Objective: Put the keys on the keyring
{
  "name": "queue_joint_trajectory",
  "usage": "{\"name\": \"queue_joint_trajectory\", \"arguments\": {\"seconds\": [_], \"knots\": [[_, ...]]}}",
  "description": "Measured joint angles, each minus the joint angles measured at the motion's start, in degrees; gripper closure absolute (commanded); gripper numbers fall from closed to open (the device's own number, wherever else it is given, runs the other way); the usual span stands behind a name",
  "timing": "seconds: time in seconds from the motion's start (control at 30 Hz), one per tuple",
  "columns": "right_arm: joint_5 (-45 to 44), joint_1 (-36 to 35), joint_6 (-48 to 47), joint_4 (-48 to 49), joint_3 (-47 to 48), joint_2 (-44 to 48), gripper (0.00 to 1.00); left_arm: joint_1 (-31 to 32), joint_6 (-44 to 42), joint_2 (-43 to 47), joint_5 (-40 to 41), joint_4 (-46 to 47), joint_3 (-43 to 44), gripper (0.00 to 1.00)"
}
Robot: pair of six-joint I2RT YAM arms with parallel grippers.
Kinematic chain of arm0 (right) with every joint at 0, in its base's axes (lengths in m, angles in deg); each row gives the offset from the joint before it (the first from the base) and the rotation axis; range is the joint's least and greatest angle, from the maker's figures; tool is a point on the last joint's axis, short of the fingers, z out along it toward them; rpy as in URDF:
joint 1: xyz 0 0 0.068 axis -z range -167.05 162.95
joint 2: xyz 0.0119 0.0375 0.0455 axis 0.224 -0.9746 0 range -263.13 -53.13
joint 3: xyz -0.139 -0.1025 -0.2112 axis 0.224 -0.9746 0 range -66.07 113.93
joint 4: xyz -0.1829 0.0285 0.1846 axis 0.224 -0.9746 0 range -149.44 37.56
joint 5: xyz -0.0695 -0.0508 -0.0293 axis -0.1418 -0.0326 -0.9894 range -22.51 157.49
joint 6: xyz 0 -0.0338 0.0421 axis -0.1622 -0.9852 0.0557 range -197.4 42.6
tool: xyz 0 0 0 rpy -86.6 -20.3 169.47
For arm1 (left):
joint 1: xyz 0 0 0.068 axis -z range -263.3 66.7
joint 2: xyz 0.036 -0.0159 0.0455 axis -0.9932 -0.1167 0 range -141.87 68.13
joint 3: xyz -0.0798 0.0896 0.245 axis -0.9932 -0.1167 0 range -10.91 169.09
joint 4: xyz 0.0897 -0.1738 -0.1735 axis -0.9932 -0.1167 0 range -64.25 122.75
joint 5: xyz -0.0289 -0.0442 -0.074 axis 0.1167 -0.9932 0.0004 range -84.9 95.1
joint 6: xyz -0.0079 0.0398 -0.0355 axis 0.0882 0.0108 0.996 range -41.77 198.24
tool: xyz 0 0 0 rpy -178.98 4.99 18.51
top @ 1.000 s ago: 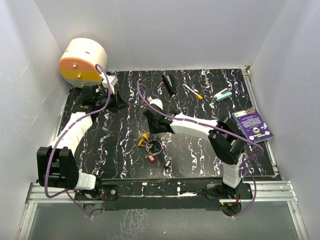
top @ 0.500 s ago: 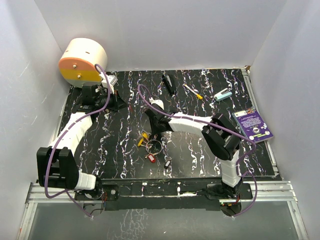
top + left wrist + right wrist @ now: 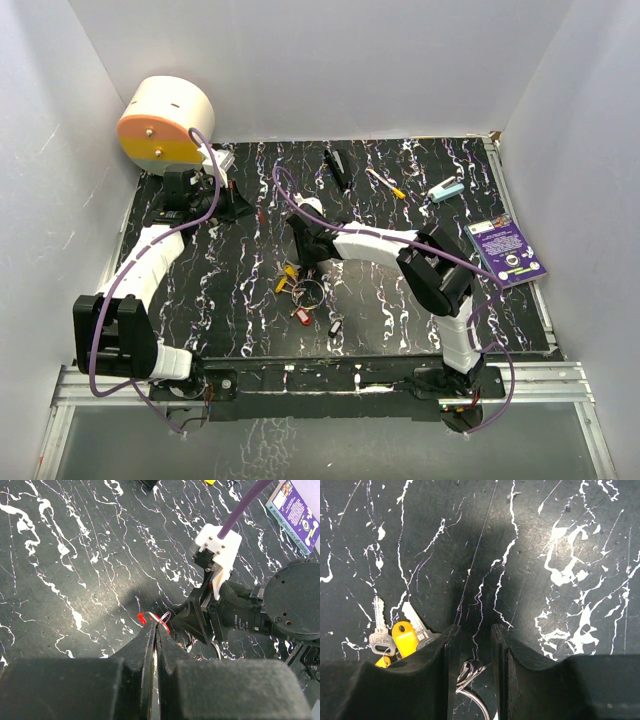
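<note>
Held at the back left, well above the table, my left gripper [image 3: 248, 210] [image 3: 155, 625] is shut on a red-headed key [image 3: 143, 617] with a small wire loop at its tips. My right gripper [image 3: 303, 268] [image 3: 474, 630] stands open over the silver keyring [image 3: 311, 292] [image 3: 470, 677]. The ring's wire lies between its fingers, touching neither. A yellow-headed key [image 3: 287, 277] [image 3: 405, 637] and a plain silver key [image 3: 380, 630] lie just left of the right fingers. Another red key [image 3: 299, 316] and a dark-headed key [image 3: 335, 327] lie nearer the front edge.
A cream and orange cylinder [image 3: 165, 120] sits at the back left corner. Along the back lie a long black bar [image 3: 337, 168], a white stick with yellow tip [image 3: 385, 183] and a teal object [image 3: 446, 189]. A purple card [image 3: 508, 250] rests at the right edge.
The right arm's elbow has swung left and its gripper has crept slightly towards the keyring. The left arm has not moved.
</note>
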Motion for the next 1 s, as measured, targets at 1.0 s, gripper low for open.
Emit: {"name": "queue_joint_trajectory", "arguments": {"seconds": [1.0], "knots": [[2.3,-3.0,6.5,-3.5,-6.0,5.0,0.65,-0.3,0.4,0.0,-0.4,0.3,-0.6,1.00]]}}
